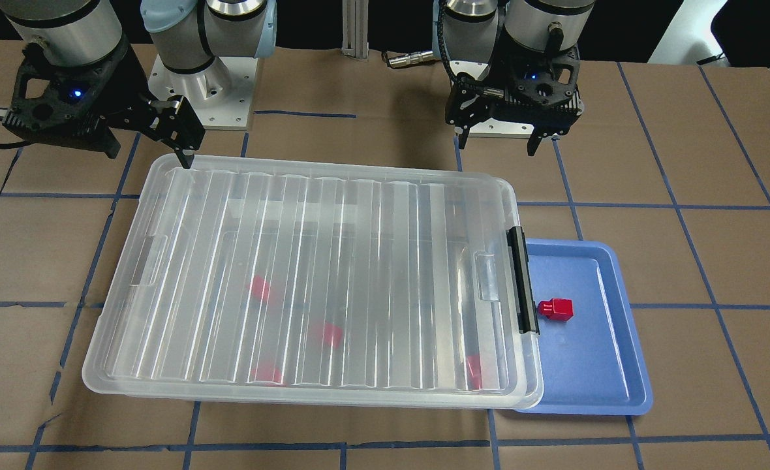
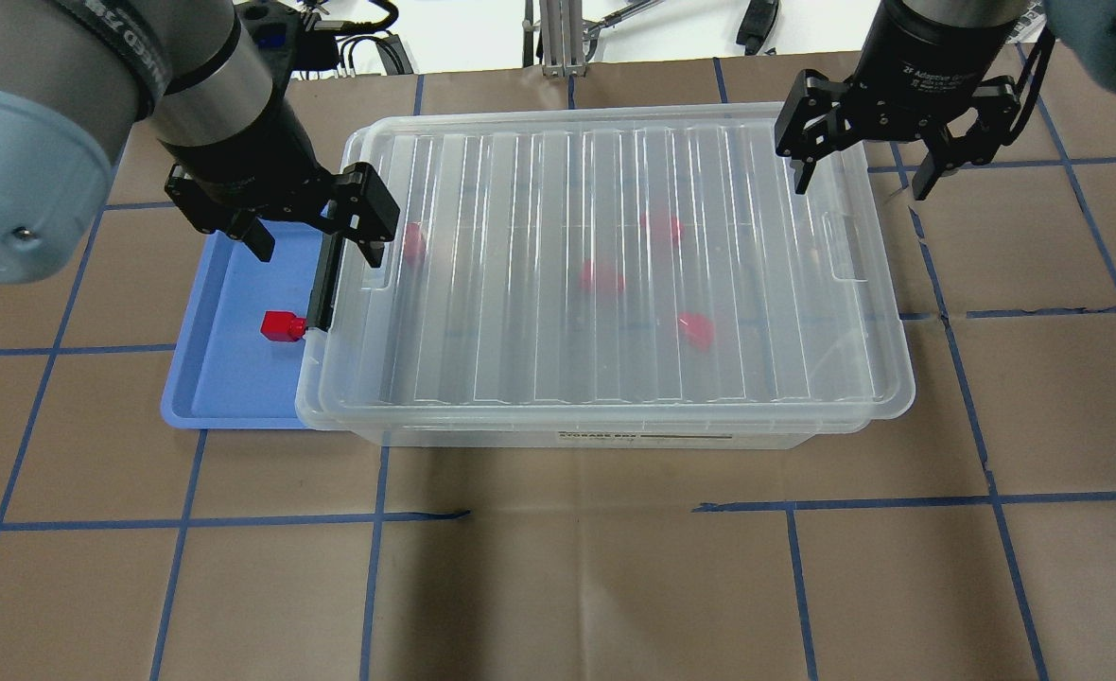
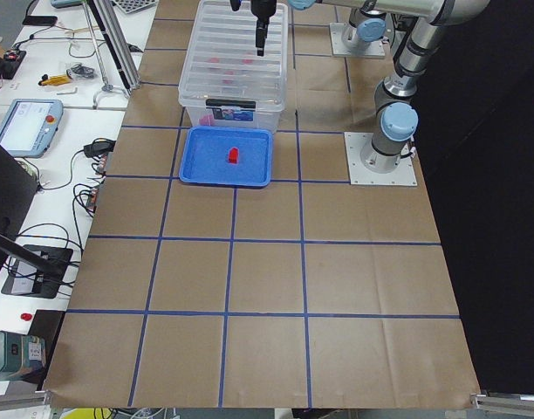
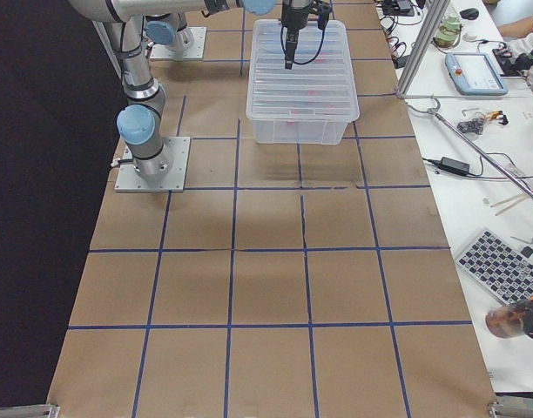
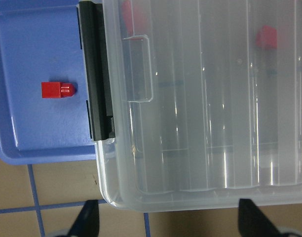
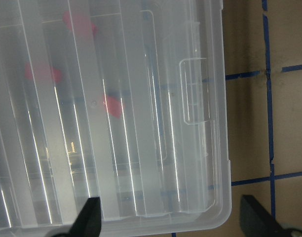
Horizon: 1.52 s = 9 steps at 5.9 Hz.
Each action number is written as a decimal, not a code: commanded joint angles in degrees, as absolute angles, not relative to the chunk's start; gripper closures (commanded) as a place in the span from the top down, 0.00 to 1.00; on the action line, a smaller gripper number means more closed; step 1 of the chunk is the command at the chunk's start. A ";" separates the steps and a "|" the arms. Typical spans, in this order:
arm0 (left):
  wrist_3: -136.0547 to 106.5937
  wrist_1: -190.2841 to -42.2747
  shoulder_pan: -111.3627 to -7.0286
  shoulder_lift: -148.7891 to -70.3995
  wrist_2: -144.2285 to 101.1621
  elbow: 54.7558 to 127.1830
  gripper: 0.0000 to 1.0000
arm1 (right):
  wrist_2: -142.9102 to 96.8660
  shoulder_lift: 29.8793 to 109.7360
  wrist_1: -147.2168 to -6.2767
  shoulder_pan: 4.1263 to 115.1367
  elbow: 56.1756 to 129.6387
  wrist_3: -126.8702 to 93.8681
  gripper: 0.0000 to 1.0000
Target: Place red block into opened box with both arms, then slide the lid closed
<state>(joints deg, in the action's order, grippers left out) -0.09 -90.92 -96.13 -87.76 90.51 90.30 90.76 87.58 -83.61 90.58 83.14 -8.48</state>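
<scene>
While both pairs of jaws gape wide and empty, left gripper (image 2: 317, 251) hangs above latch (image 2: 322, 288) | right gripper (image 2: 861, 182) above opposite end of lid (image 2: 615, 189) | lid covers box (image 2: 615, 437), four blurred red blocks (image 2: 603, 277) beneath | red block (image 2: 281, 326) lies on blue tray (image 2: 227, 388), just beside latch

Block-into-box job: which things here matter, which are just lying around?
Job: red block, blue tray holding it, box, lid, left gripper, right gripper.
Lying about: bench tablet, checkerboard card.
</scene>
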 commanded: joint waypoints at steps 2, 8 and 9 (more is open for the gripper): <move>-0.09 -90.97 -96.24 -87.54 90.44 90.18 0.98 | 90.88 87.02 -83.23 90.35 83.50 -8.26 1.00; -0.09 -90.97 -96.33 -87.54 90.44 90.17 0.98 | 90.62 82.44 -96.80 79.19 93.21 1.85 1.00; -0.09 -90.97 -96.50 -87.45 90.70 90.18 0.98 | 90.44 82.27 -101.99 79.19 97.08 1.85 1.00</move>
